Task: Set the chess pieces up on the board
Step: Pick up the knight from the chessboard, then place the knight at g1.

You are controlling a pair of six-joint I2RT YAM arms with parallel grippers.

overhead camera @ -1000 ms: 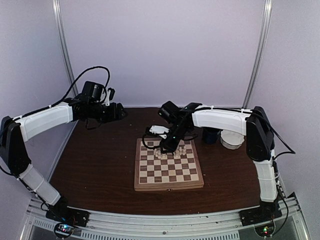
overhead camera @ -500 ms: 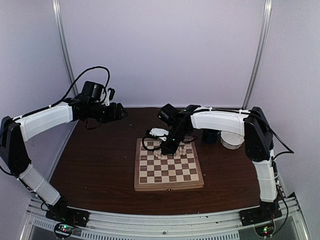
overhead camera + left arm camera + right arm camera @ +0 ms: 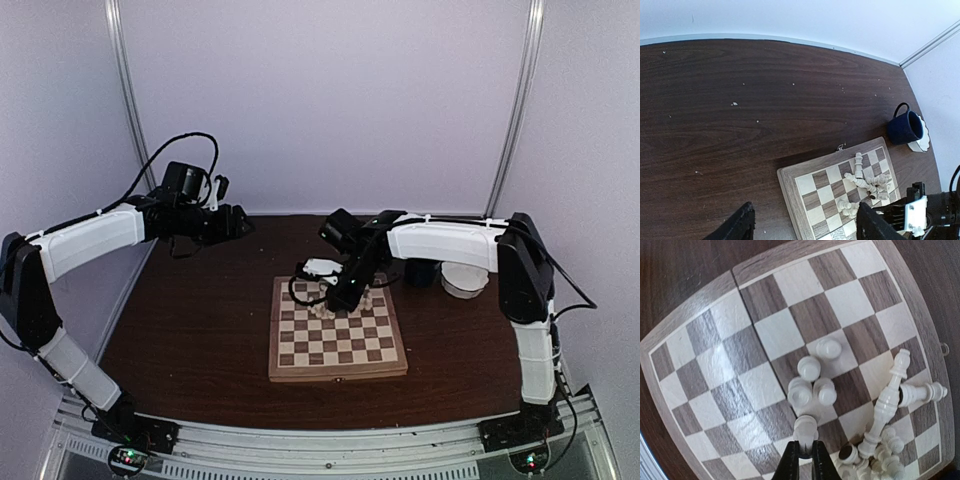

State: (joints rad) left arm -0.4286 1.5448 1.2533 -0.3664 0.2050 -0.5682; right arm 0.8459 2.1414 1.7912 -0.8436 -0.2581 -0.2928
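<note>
1. The right gripper (image 3: 805, 454) is nearly closed, its tips pinching a pawn (image 3: 805, 427) that stands on the board (image 3: 775, 332).
2. More chess pieces (image 3: 890, 405) lie heaped at the board's far end.
3. The left gripper (image 3: 804, 210) hangs wide open and empty, left of the board.

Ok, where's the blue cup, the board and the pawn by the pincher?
blue cup (image 3: 899, 131): left wrist view, on its side wall.
board (image 3: 772, 332): right wrist view, on a bare cream square.
pawn (image 3: 805, 427): right wrist view, on its round head.
</note>
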